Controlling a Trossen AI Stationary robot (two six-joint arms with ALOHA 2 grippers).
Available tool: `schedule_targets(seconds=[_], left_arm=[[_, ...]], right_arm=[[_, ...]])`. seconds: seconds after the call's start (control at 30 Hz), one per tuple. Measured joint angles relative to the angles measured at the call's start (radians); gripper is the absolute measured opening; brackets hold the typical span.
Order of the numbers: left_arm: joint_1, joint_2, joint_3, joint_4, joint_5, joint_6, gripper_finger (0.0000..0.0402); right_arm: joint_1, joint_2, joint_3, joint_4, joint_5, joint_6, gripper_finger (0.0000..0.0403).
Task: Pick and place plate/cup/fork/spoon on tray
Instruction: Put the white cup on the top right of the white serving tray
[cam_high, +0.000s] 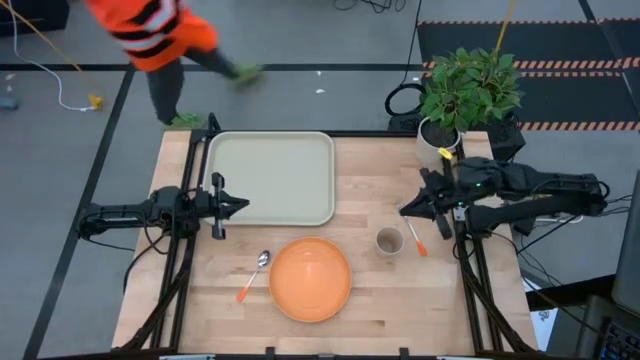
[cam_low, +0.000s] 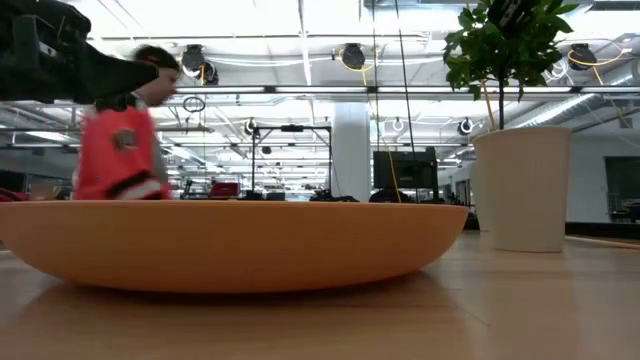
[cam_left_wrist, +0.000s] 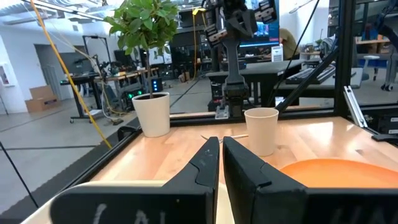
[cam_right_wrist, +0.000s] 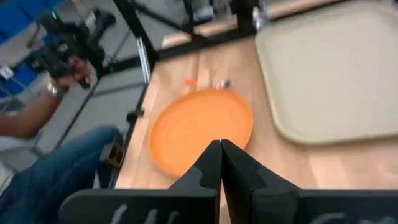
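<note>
A: Plate (cam_high: 310, 278) first: flat on the table (cam_high: 400, 300), near edge, about centre. Nothing on it, nothing gripping it.

B: And the tray (cam_high: 270, 178)?

A: Far-left part of the table, bare so far. Just beyond the plate, so probably a short carry once lifted.

B: Cutlery?

A: Spoon (cam_high: 253, 274) just left of the plate, bowl toward the tray, orange handle pointing near-left. Fork (cam_high: 415, 239) over on the right, just beside the cup (cam_high: 389, 241). Cup upright, right of the plate, close to it but apart.

B: So none of the four on the tray.

A: None. Task judged to be at its very start.

B: Grippers?

A: Left gripper (cam_high: 241, 206) at the tray's left edge, fingers pressed together with only a sliver between, pinching nothing. Right gripper (cam_high: 404, 211) just beyond the fork and cup, fingers shut tight, likewise empty. From the right wrist view, aimed down across the table toward the plate and tray.

B: Why parked like that?

A: Looks like a ready pose, one arm per side: right one nearest the cup and fork, left one nearest the tray and spoon. A sensible split, though only a guess.

B: Anything in the way?

A: Potted plant (cam_high: 468, 92) at the far-right corner, behind the right arm; worth clearing on any lift. Person in an orange vest (cam_high: 150, 30) walking past beyond the far edge, off the table.

B: Trickiest piece?

A: Probably the plate: wide, low rim, little for closed fingers to catch unless opened and taken at the edge.
</note>
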Motion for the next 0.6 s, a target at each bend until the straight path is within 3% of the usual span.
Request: schedule_targets(seconds=[0.3,0.6], left_arm=[[0.000,0.000,0.000,0.000,0.000,-0.004,0.0026],[0.000,0.000,0.001,0.000,0.000,-0.024,0.0026]], right_arm=[[0.164,0.198,0.127,-0.216,0.060,0.031,0.0000],[0.342,0.379,0.131,-0.339,0.165,0.118,0.0009]])
